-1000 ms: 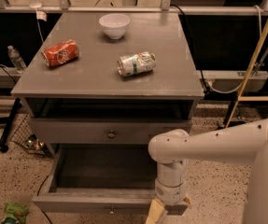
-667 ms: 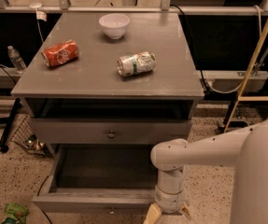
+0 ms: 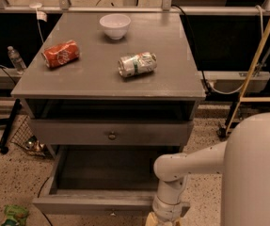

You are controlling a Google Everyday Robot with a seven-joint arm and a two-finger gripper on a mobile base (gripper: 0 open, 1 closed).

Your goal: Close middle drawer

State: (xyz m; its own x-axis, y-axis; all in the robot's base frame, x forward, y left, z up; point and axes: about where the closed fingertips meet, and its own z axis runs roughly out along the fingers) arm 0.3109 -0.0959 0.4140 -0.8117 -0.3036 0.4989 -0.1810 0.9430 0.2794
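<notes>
White bowl [image 3: 115, 25], red can [image 3: 60, 53], green-and-white can [image 3: 137, 64] — both cans toppled — on grey tabletop [image 3: 97, 81]

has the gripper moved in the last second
Yes. The gripper has dropped lower against the pulled-out middle drawer front and now sits at the view's bottom edge.

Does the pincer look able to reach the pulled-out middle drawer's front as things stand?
Probably yes: the pincer sits at the picture's bottom edge, right by the front of the middle drawer, nothing visibly between them.
</notes>
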